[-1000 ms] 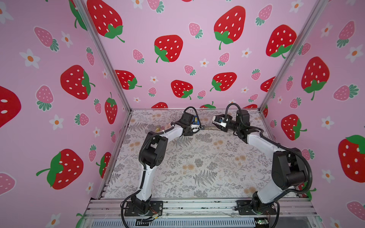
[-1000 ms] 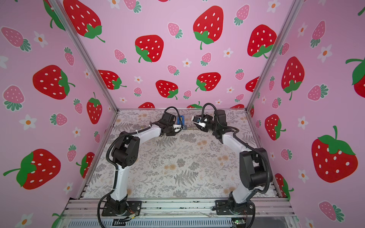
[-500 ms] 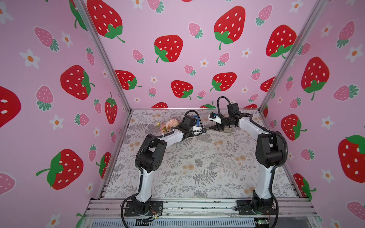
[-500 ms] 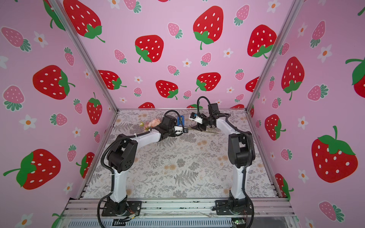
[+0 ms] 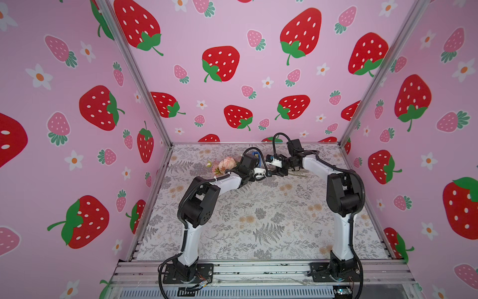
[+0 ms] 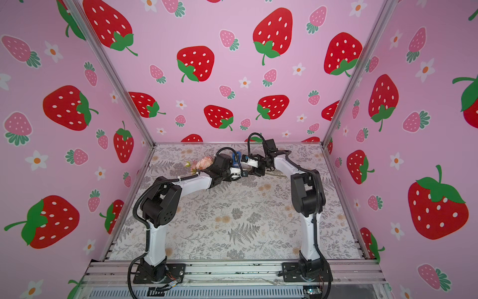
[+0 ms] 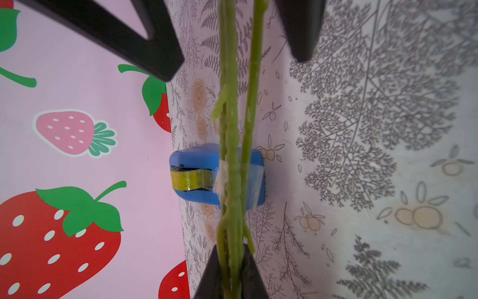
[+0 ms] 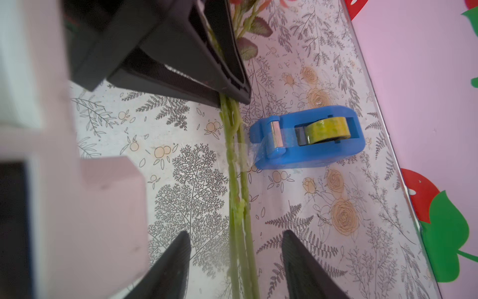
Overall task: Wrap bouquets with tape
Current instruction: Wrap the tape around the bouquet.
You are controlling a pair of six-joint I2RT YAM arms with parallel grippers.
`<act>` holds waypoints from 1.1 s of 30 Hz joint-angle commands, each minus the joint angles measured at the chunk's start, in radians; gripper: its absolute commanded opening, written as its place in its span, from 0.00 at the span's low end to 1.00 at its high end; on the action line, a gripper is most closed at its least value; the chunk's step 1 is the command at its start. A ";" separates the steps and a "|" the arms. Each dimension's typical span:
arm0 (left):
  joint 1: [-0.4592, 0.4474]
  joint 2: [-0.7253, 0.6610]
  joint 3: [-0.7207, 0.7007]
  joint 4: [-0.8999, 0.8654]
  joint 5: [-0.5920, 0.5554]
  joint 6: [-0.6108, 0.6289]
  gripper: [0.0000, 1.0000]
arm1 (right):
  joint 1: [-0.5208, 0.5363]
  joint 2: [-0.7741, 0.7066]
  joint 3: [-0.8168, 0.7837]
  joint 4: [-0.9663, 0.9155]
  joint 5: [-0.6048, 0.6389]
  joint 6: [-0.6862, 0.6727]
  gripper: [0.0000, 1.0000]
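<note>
The bouquet's pink flowers lie at the back of the table, left of my left wrist. My left gripper is shut on the green stems. My right gripper is open, one finger on each side of the stems without touching them, just beyond the left gripper. The blue tape dispenser with its yellowish roll stands beside the stems. A clear strip of tape runs from it onto them.
The pink back wall rises right behind the dispenser. The stems' free ends stick out above the fern-printed covering beyond the right gripper. Side walls and metal posts close in both sides.
The right arm has swung round and brought its open gripper down around the stems. The left wrist has shifted, so the flowers now show beside it. The left gripper stays shut.
</note>
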 commanded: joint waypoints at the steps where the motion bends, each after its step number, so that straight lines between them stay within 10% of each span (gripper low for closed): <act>1: -0.007 -0.049 -0.007 0.036 0.005 0.003 0.00 | 0.012 0.024 0.014 -0.011 0.044 -0.031 0.58; 8: -0.008 -0.062 -0.013 0.021 0.017 -0.005 0.00 | 0.022 0.040 0.001 0.084 0.162 -0.035 0.38; 14: -0.006 -0.079 -0.013 -0.048 0.075 -0.057 0.00 | 0.023 0.049 -0.013 0.174 0.207 -0.048 0.00; 20: 0.000 -0.106 -0.019 -0.140 0.126 -0.112 0.05 | 0.027 0.018 -0.045 0.252 0.187 -0.081 0.00; 24: 0.007 -0.133 -0.015 -0.222 0.172 -0.173 0.38 | 0.030 -0.043 -0.152 0.402 0.170 -0.099 0.00; 33: 0.023 -0.279 -0.049 -0.471 0.328 -0.321 0.64 | 0.039 -0.135 -0.343 0.621 0.163 -0.162 0.00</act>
